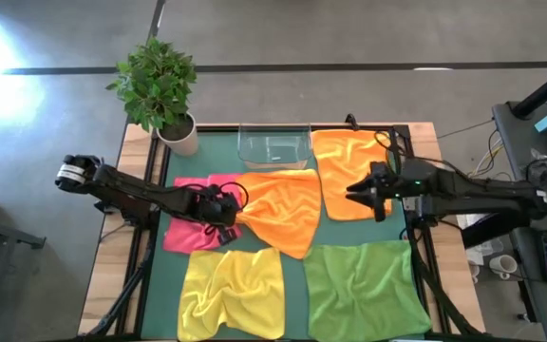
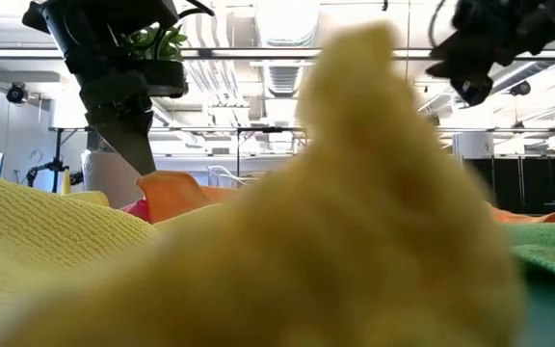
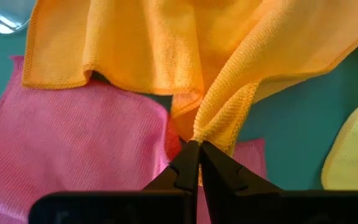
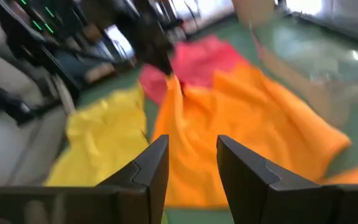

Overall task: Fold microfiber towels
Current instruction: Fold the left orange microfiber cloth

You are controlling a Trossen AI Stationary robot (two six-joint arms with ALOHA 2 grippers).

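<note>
- High view: five microfiber towels were seen spread on the table [image 1: 141, 285], a centre orange towel [image 1: 278, 211] overlapping a pink towel [image 1: 186, 228], a second orange towel [image 1: 345, 171] toward the far right, a yellow towel [image 1: 231, 293] and a green towel [image 1: 361, 290] along the near edge.
- The left claw [image 1: 224, 220] was found at the centre orange towel's left corner; in the left wrist view its fingers were pressed together on a gathered pinch of that cloth [image 3: 219, 121], which was lifted into a ridge.
- The right claw [image 1: 364, 190] was held over the second orange towel, its fingers parted and nothing gripped, as shown in the right wrist view [image 4: 191, 165].
- The cloth was judged light, limp and easily wrinkled; it draped and bunched rather than holding a shape, so no edge could be pushed.
- A grip at corners or hemmed edges was judged best, ideally two corners of one side taken together, so that the fold could be laid flat.
- The looped pile was judged grippy, yet liable to drag the pink towel beneath.
</note>
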